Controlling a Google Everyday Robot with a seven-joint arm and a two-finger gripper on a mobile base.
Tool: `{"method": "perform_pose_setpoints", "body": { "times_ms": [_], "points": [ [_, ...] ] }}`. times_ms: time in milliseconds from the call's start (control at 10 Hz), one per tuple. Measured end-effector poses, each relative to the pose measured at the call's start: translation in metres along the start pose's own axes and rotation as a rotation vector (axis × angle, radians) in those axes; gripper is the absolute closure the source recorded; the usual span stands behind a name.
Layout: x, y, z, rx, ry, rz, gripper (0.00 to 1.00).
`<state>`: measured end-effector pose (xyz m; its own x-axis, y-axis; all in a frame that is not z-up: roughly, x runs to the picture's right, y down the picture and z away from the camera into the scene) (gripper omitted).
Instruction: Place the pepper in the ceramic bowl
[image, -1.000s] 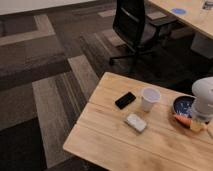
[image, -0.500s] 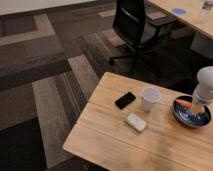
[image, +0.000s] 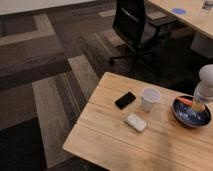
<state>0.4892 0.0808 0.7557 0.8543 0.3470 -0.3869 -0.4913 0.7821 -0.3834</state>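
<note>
- Camera view, right edge, mid-height: gripper (image: 199, 106) hung over the ceramic bowl (image: 191, 116), its light grey arm housing (image: 206, 82) rising above it to the frame edge.
- Can't tell the gripper's state; not resolvable.
- Pepper (image: 186, 101) showed as an orange sliver at the bowl's upper left, inside or on the rim, just beside the gripper. Whether it was gripped or lying free: can't tell.
- Bowl sat near the table's (image: 105, 135) right end, likely within easy arm reach.
- Judgement: placement nearly or already done; only retreat left.
- Centre of the table: white paper cup (image: 149, 98) just left of the bowl, black phone (image: 125, 100) further left, small pale object (image: 135, 122) below the phone.
- Top of frame: black office chair (image: 134, 25) on carpet.
</note>
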Motion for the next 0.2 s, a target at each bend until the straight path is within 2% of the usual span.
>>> {"method": "perform_pose_setpoints", "body": {
  "times_ms": [200],
  "points": [
    [-0.0003, 0.0001, 0.0000, 0.000, -0.001, 0.000, 0.20]
  ]
}}
